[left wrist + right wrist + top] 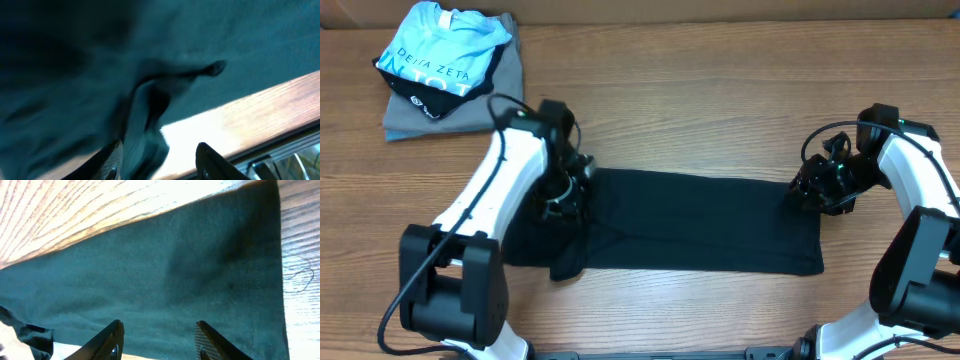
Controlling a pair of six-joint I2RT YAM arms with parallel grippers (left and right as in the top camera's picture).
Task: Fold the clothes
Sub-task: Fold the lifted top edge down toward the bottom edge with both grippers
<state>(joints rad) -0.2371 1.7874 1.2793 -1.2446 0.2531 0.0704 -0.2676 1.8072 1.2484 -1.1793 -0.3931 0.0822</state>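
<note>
Black cloth makes up the task item: the black T-shirt [700, 225] lies flat on the wooden table [720, 110] as a long band running left to right across the middle, with a loose flap hanging off its near left corner. At the far left corner of the table, well apart from it, a light blue shirt [440, 45] with white lettering sits on top of a grey folded shirt [430, 122]. Nothing else lies between that pile and the band, except the left arm, which crosses the band's left end and hides part of it from overhead. The left gripper [563, 198] is above the left end of the T-shirt. In its wrist view, its fingers [111, 160] stand well apart, with a raised ridge of black cloth beside the left one; whether that finger touches the ridge cannot be told, and nothing is clamped. The right gripper [805, 192] sits at the far right end of the band, just inside the stitched hem. Its fingers [210, 341] are likewise spread wide above flat cloth, holding nothing.
</note>
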